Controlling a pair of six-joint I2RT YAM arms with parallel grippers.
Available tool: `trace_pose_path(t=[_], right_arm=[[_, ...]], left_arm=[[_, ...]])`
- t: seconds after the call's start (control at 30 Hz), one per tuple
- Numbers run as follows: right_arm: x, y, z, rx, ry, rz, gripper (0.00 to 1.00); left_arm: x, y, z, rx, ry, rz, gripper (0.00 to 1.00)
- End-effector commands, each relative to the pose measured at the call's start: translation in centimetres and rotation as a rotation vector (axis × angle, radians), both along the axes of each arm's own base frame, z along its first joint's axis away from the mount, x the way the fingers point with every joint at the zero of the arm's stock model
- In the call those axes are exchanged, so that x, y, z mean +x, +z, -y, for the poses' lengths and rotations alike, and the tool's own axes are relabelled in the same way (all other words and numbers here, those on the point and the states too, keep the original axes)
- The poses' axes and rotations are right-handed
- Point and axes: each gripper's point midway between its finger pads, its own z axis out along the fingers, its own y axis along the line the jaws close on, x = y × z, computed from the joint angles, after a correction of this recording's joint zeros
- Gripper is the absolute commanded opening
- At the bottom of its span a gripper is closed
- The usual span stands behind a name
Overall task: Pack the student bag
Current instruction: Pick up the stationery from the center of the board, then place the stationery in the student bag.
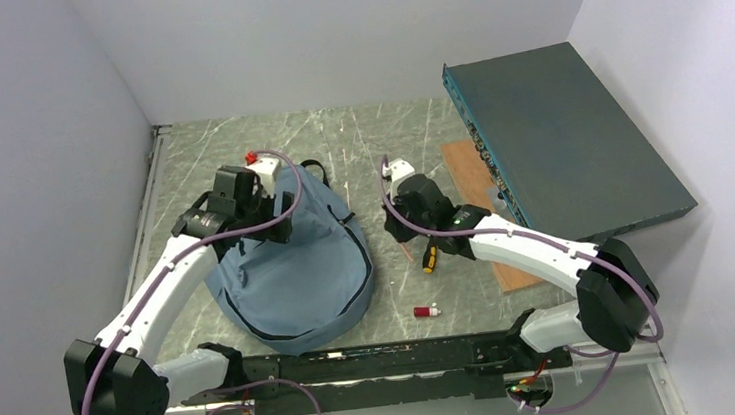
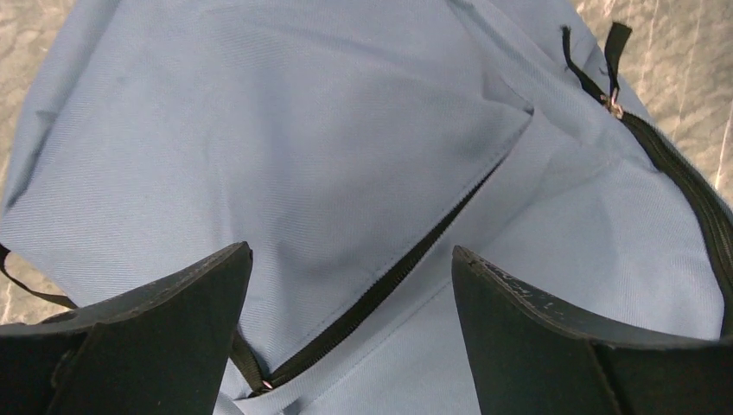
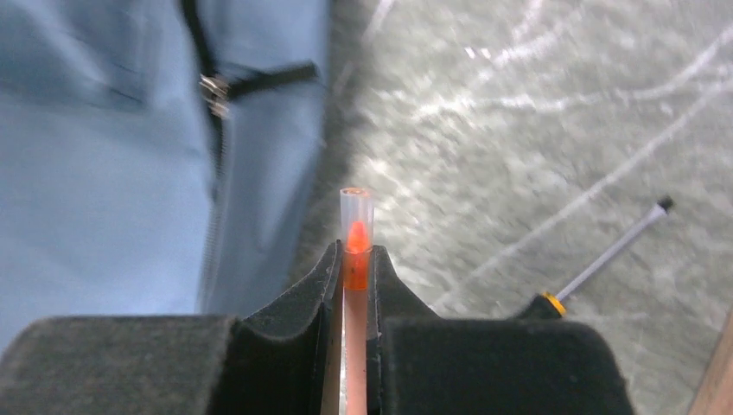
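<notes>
The dusty-blue student bag (image 1: 293,264) lies flat on the table at centre left, and it fills the left wrist view (image 2: 285,147). My left gripper (image 1: 273,208) hovers open over its upper part, jaws either side of a black zipper line (image 2: 380,281), touching nothing. My right gripper (image 1: 401,197) is to the right of the bag, shut on an orange highlighter pen (image 3: 355,251) with a clear cap that sticks out past the fingertips. The bag's edge and a zipper pull (image 3: 214,88) show at the left in the right wrist view.
A black-and-yellow screwdriver (image 1: 430,257) lies by the right arm and also shows in the right wrist view (image 3: 605,255). A small red item (image 1: 426,311) lies nearer the front. A dark teal flat box (image 1: 564,145) and a brown board (image 1: 471,173) sit at the right.
</notes>
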Motion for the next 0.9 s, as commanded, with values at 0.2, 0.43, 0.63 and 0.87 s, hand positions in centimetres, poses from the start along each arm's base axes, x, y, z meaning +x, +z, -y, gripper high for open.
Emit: trace_pose_path(t=[0.2,0.43,0.63,0.87], right_arm=[[0.4,13.5,-8.9,0.428,0.249,0.106,0.00],[-0.4,15.2,-12.5,0.617,0.337,0.016,0.00],[-0.9,14.6,-15.3,0.724,0.381,-0.157,0.00],[-0.5,14.3,-17.0,0.795,0.388,-0.261,0.00]], left_arm=[[-1.4,-2.6,-0.5,0.165,-0.010,-0.041,0.97],[-0.9,-0.3,1.1,0.070,-0.049,0.038,0.91],[-0.4,3.7,-1.6,0.109,0.086,0.161,1.00],[0.7,1.1,-2.4,0.219,0.096,0.038,0.96]])
